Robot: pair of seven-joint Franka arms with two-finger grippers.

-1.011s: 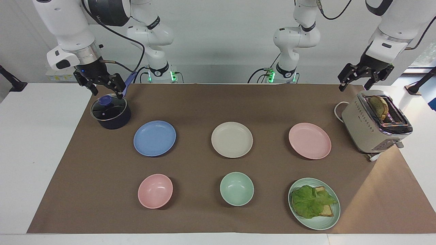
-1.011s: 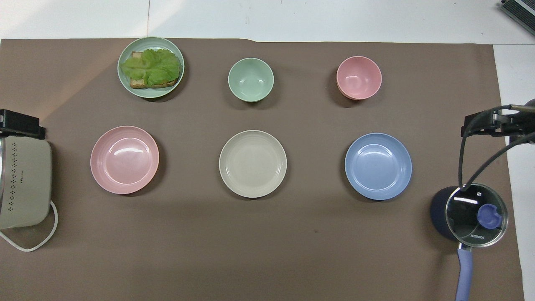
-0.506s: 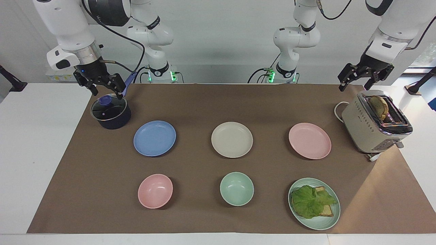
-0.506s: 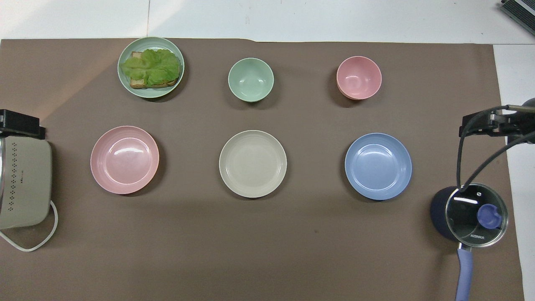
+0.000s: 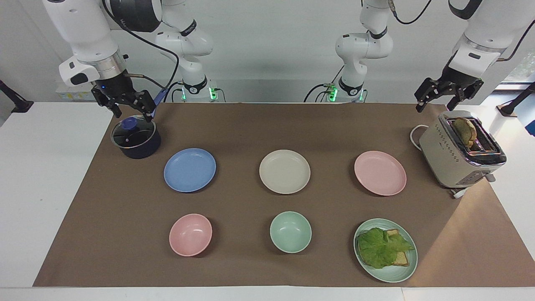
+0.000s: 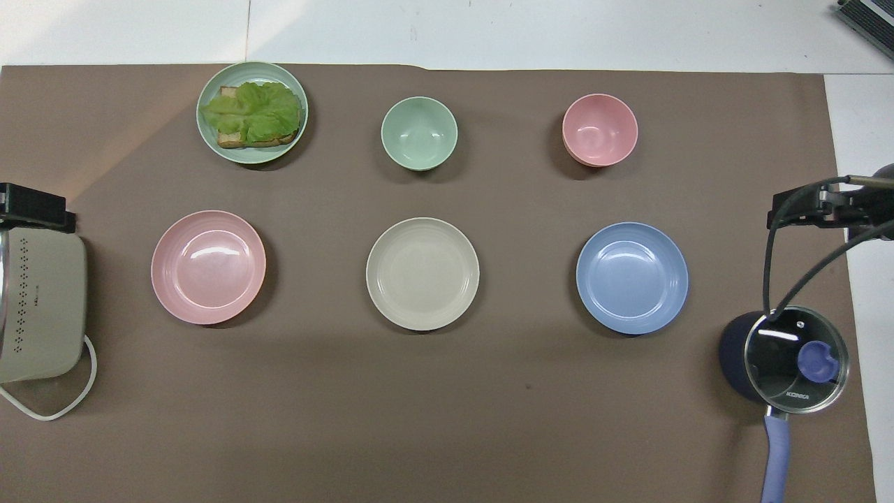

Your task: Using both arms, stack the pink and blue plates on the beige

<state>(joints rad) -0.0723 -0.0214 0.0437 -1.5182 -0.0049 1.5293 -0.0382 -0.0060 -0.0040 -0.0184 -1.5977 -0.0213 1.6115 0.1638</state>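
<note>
Three equal plates lie in a row on the brown mat. The beige plate [image 5: 284, 171] [image 6: 422, 273] is in the middle. Beside it, toward the right arm's end, lies the blue plate [image 5: 189, 169] [image 6: 632, 277]. On its other flank, toward the left arm's end, is the pink plate [image 5: 380, 173] [image 6: 208, 267]. All three are bare and apart. My right gripper [image 5: 131, 114] [image 6: 810, 207] hangs open over a lidded pot, holding nothing. Above a toaster, my left gripper [image 5: 436, 104] [image 6: 31, 206] is also open with nothing in it.
A dark pot [image 5: 136, 138] with a glass lid stands beside the blue plate. A toaster [image 5: 459, 150] holding toast stands beside the pink plate. Farther from the robots lie a pink bowl [image 5: 190, 234], a mint bowl [image 5: 290, 231] and a mint plate [image 5: 411, 267] with a lettuce sandwich.
My right gripper has crept slightly toward the table's middle above the pot. The plates and the left arm have not moved.
</note>
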